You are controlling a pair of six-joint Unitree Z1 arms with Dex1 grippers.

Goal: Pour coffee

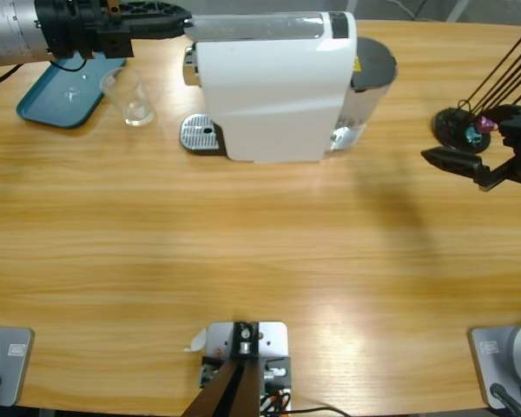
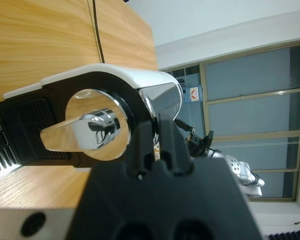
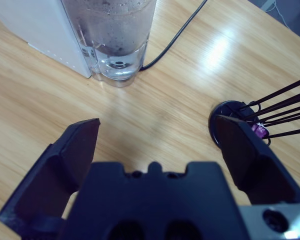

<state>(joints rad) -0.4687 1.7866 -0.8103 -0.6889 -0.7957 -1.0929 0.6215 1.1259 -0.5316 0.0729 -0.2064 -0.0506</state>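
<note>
A clear glass tumbler [image 1: 132,95] stands upright beside the teal tray [image 1: 48,102], left of the white coffee machine [image 1: 273,87]. No coffee shows in the glass or anywhere else. My left gripper [image 1: 178,22] reaches in from the top left onto the machine's top. In the left wrist view my left gripper [image 2: 156,131] is shut, its tips against the chrome lever [image 2: 87,131]. My right gripper [image 1: 456,169] hovers open at the right edge with nothing in it. In the right wrist view my right gripper [image 3: 155,125] faces the machine's water tank [image 3: 120,35].
The machine's metal drip grate [image 1: 200,135] sticks out at its left front. A black capsule stand [image 1: 458,126] with thin rods and a purple capsule [image 1: 478,135] sits by the right gripper. A black cable [image 3: 175,35] runs behind the tank. Bare wood fills the front half.
</note>
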